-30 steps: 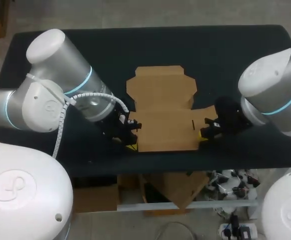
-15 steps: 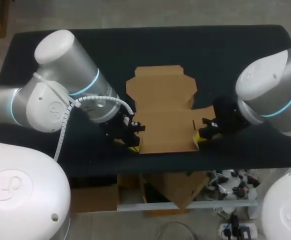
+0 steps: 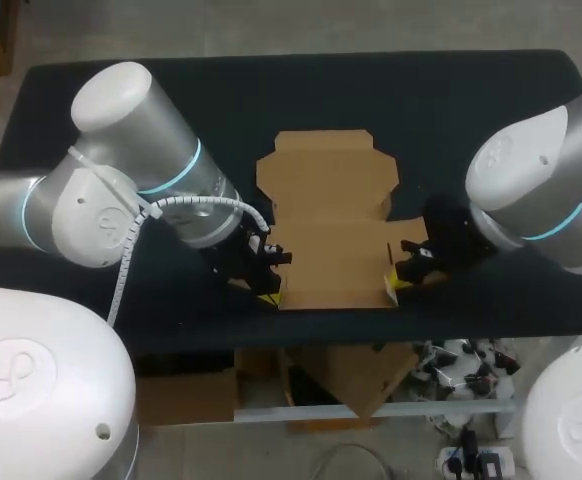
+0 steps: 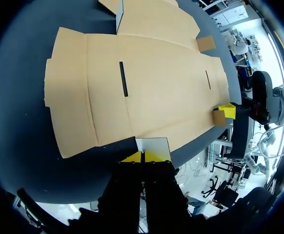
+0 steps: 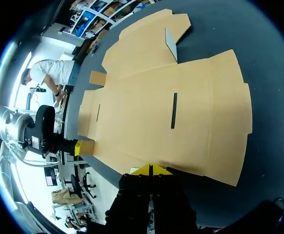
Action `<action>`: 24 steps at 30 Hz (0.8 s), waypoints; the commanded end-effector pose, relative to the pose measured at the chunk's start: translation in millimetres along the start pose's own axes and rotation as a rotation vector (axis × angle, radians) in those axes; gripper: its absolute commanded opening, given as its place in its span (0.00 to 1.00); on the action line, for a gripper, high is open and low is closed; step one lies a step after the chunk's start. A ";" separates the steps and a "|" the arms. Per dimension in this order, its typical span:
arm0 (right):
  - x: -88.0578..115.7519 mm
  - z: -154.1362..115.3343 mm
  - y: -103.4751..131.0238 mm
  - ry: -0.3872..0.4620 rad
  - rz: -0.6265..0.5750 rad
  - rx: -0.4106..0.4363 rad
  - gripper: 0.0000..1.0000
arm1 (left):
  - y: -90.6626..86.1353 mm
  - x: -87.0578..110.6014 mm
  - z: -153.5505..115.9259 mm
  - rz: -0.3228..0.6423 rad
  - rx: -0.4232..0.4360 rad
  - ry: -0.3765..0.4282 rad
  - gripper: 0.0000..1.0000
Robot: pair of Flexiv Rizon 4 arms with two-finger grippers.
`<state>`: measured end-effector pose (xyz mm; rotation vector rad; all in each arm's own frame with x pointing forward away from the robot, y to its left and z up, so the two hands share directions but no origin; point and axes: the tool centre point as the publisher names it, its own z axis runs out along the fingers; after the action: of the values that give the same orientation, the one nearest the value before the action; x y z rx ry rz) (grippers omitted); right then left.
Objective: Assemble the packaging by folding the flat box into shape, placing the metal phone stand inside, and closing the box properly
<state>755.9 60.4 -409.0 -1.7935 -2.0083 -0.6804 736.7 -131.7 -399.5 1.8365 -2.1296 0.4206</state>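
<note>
The flat brown cardboard box (image 3: 331, 230) lies unfolded on the dark table, its lid panel toward the far side. My left gripper (image 3: 268, 293) is shut, and its yellow tips press against the small front-left side flap (image 4: 152, 145), which stands up from the table. My right gripper (image 3: 401, 280) is also shut. It rests against the front-right side flap (image 3: 390, 287), which is raised too. In the left wrist view the box (image 4: 147, 87) spreads ahead of the left gripper (image 4: 142, 157). The right wrist view shows the box (image 5: 171, 112) ahead of the right gripper (image 5: 150, 169).
The table (image 3: 471, 120) has bare dark cloth on both sides of the box and behind it. Its front edge runs just below both grippers.
Both grippers have moved inward toward the box's middle. The two front side flaps, flat a second ago, now stand up. The box has shifted slightly.
</note>
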 end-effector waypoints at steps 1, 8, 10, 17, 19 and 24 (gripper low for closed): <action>2.1 3.2 -0.9 -0.014 0.001 0.002 0.00 | 3.7 3.0 0.7 0.001 0.004 -0.006 0.00; 4.6 5.2 1.4 -0.024 -0.003 0.008 0.00 | 7.4 5.3 3.0 0.009 0.000 0.000 0.00; 5.1 6.0 1.7 -0.026 -0.004 0.010 0.00 | 7.7 5.4 3.1 0.010 0.000 0.001 0.00; 4.8 7.7 3.0 -0.029 -0.004 0.015 0.00 | 7.1 7.6 5.6 0.011 0.009 0.003 0.00; 4.8 8.1 2.8 -0.029 -0.004 0.016 0.00 | 6.7 9.0 5.9 0.014 0.011 0.001 0.00; 3.9 7.6 3.3 -0.031 -0.002 0.016 0.00 | 6.2 11.7 5.0 0.022 0.023 -0.008 0.00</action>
<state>759.2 66.5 -411.8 -1.8014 -2.0292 -0.6407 730.3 -138.3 -400.4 1.8187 -2.1541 0.4511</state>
